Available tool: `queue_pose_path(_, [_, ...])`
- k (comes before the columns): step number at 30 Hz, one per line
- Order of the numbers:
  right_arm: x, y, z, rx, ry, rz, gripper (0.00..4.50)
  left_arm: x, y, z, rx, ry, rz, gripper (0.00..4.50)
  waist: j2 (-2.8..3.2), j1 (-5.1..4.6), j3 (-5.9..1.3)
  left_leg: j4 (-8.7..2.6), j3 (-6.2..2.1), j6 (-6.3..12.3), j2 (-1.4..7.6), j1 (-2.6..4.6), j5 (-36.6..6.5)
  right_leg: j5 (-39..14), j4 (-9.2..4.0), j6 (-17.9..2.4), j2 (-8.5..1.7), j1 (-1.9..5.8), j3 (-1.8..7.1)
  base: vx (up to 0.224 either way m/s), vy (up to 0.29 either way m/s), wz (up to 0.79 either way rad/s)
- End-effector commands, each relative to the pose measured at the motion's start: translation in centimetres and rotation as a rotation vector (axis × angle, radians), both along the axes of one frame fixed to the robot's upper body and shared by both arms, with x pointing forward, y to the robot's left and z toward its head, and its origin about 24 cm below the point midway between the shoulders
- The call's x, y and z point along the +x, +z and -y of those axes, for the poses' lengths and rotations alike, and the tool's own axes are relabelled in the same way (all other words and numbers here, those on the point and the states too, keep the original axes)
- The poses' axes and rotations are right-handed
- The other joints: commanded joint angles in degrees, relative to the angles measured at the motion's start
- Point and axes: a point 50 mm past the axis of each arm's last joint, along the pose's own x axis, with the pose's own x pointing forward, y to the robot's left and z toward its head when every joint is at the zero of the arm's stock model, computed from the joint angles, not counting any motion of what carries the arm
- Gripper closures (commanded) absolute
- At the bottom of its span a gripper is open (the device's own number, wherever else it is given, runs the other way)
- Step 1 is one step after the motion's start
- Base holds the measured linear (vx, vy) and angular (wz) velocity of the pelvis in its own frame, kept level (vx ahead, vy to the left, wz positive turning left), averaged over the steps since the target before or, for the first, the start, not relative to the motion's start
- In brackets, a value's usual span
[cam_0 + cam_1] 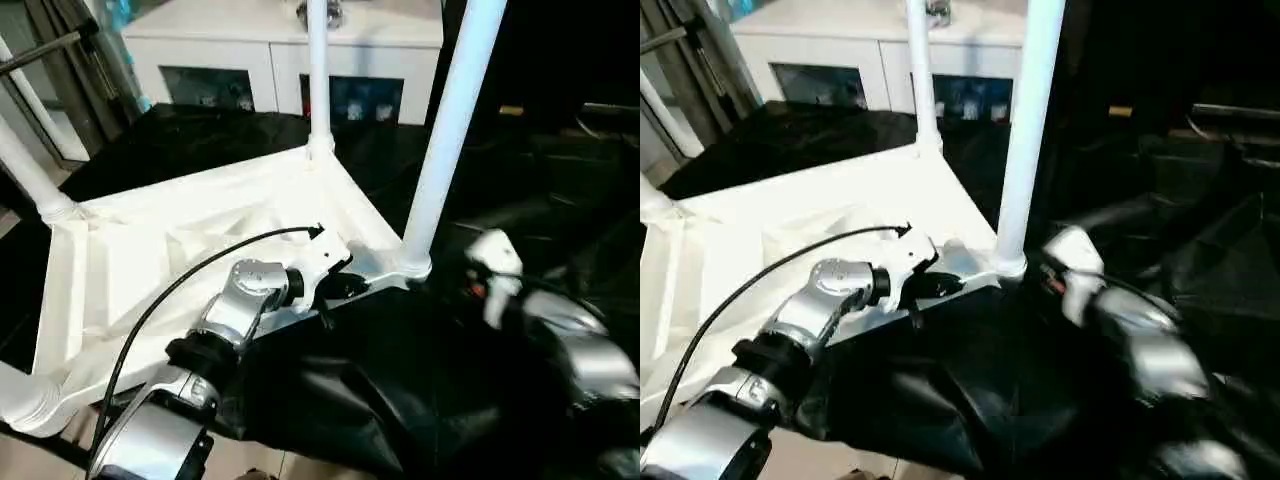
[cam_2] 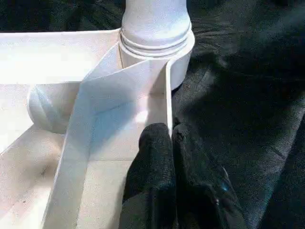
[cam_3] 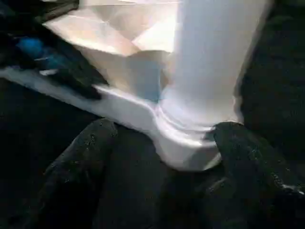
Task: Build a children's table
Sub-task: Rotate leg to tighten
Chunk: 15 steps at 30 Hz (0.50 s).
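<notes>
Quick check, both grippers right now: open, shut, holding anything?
Left gripper: shut on the tabletop rim.
Right gripper: open, fingers either side of the leg socket, holding nothing.

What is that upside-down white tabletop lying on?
The tabletop rests ribbed side up on a crumpled black sheet, with legs standing in its corner sockets. What lies beneath the sheet, and the tabletop's smooth face, are covered.

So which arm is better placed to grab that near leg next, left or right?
Right, probably. The right gripper stands open with the near leg base between its fingers, while the left gripper is shut on the tabletop rim, steadying it.
</notes>
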Motion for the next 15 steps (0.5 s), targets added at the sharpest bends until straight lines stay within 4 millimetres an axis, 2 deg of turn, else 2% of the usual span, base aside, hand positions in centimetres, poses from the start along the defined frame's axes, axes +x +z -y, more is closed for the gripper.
queue_pose_path(1, [-0.3,1.1,-0.1,0.026,0.047,0.014,0.85,-0.3,0.7,0.6,-0.055,-0.042,0.049,4.5,-1.67,0.1,-3.3,-3.33,0.3,6.48,0.49,0.56,-11.17,-10.68,-4.32,-12.49,-1.68,3.01,0.87,0.0,0.0,0.0])
queue_pose_path(3, [-0.8,1.5,-0.2,0.052,0.071,-0.001,0.85,-0.4,0.8,0.6,-0.073,-0.05,0.057,4.5,-1.68,0.13,-3.3,-3.3,0.27,6.57,0.49,0.46,-10.85,-10.64,-4.28,-12.4,-1.64,2.95,0.86,0.0,0.0,0.0])
queue_pose_path(5, [-1.2,1.7,-0.7,0.096,0.096,-0.03,0.55,-0.3,1.1,0.8,-0.111,-0.027,0.051,4.5,-1.55,0.09,-3.3,-3.3,0.3,6.59,0.46,0.53,-11.05,-11.25,-4.33,-12.49,-1.62,2.84,0.82,0.0,0.0,0.0])
queue_pose_path(6, [-1.2,1.8,-1.0,0.107,0.104,-0.033,0.48,-0.2,1.4,0.8,-0.134,-0.016,0.035,4.06,-1.51,0.22,-3.37,-3.28,0.27,6.54,0.59,0.6,-10.81,-11.2,-4.28,-12.54,-1.71,2.79,0.86,0.0,0.0,0.0])
queue_pose_path(9, [-1.2,1.9,-1.9,0.123,0.115,-0.031,0.23,-0.1,2.0,0.6,-0.147,-0.002,0.049,3.92,-1.34,0.68,-3.53,-3.3,0.17,6.24,0.83,0.57,-9.59,-9.05,-3.92,-13.49,-1.74,2.57,0.86,0.0,0.0,0.0])
queue_pose_path(13, [-0.7,1.6,-3.5,0.132,0.103,-0.014,0.0,0.1,3.3,-0.9,-0.154,0.05,0.059,3.49,-1.32,0.71,-3.49,-3.32,0.17,5.55,0.75,0.61,-9.5,-7.51,-3.59,-13.73,-1.68,2.53,0.88,0.0,0.0,0.0])
queue_pose_path(14, [-0.3,1.5,-4.2,0.129,0.075,0.007,0.0,0.2,3.8,-2.2,-0.139,0.087,0.068,3.49,-1.09,0.64,-3.49,-3.36,0.11,5.27,0.7,0.54,-9.35,-7.25,-3.48,-13.67,-1.68,2.59,0.86,0.0,0.0,0.0])
queue_pose_path(15, [0.1,1.3,-4.5,0.129,0.037,0.007,0.0,0.0,4.0,-3.2,-0.127,0.104,0.056,3.49,-1.14,0.5,-3.49,-3.44,0.04,5.0,0.73,0.46,-9.11,-7.06,-3.4,-13.53,-1.73,2.65,0.85,0.0,0.0,0.0])
